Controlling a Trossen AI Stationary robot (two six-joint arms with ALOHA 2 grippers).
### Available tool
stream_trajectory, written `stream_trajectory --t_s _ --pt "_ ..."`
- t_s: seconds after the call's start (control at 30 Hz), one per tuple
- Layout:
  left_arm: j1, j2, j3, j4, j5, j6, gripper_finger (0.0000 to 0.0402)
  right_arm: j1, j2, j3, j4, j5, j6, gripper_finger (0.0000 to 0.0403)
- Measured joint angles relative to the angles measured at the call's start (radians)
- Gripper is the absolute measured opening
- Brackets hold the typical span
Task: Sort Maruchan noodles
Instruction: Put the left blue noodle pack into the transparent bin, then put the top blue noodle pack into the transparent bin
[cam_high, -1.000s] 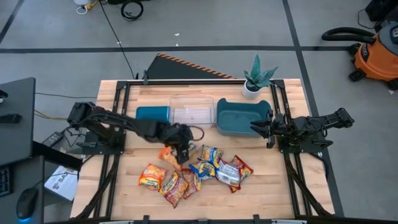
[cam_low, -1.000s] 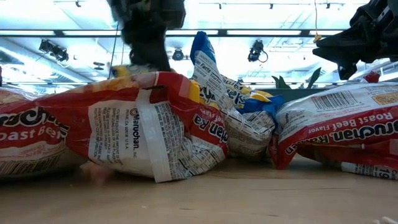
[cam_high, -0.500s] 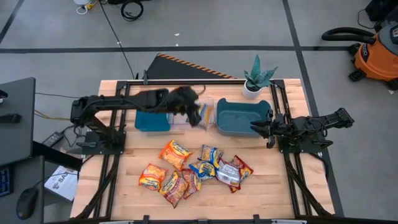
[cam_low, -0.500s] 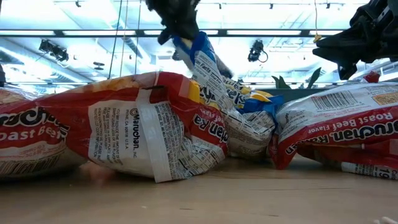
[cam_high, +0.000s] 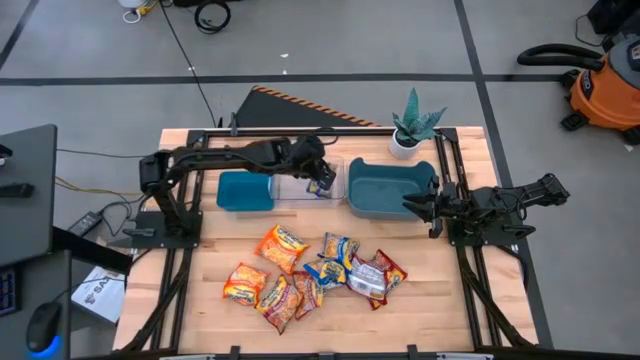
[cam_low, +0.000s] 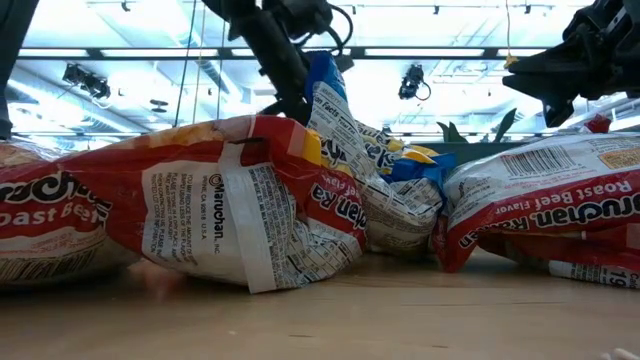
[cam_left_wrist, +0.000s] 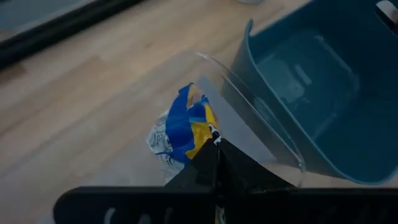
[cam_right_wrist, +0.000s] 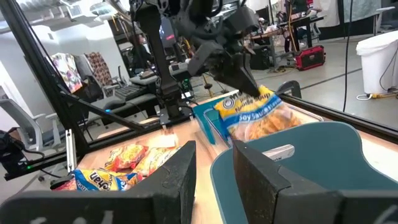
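Left end effector (cam_high: 322, 181) is clamped on the top edge of a blue-and-yellow noodle packet (cam_high: 324, 184), its two fingers pinched together on the crimped seam. The packet hangs below it, over the clear bin (cam_high: 300, 183). Just beside that bin on one side stands the big teal bin (cam_high: 385, 190), and on the other the small teal bin (cam_high: 244, 190).

Judging by how it dangles from a single pinch, the packet is light, and its crinkly plastic looks slick and soft around a brittle noodle block. The flat sealed seam is the sensible place to take it; squeezing the middle would likely crack the noodles.

Well apart from the left end effector, toward the near edge of the desk (cam_high: 430, 300), the remaining packets (cam_high: 310, 275) lie in an overlapping heap.

Right end effector (cam_high: 412, 207) waits with fingers apart over the big teal bin's right end.
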Motion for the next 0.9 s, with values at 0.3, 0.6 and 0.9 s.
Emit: stream_trajectory --t_s 0.3,0.6,0.9 --pt "0.0 0.036 0.002 0.037 -0.01 -0.146 0.0011 0.0 0.0 0.0 0.002 0.0 0.0 0.0111" --pt "-0.007 0.076 0.0 0.031 0.006 -0.165 0.0012 0.0 0.0 0.0 0.01 0.0 0.0 0.0111" --pt "-0.018 0.065 0.001 -0.005 0.019 0.051 0.0089 0.0 0.0 0.0 0.01 0.0 0.0 0.0111"
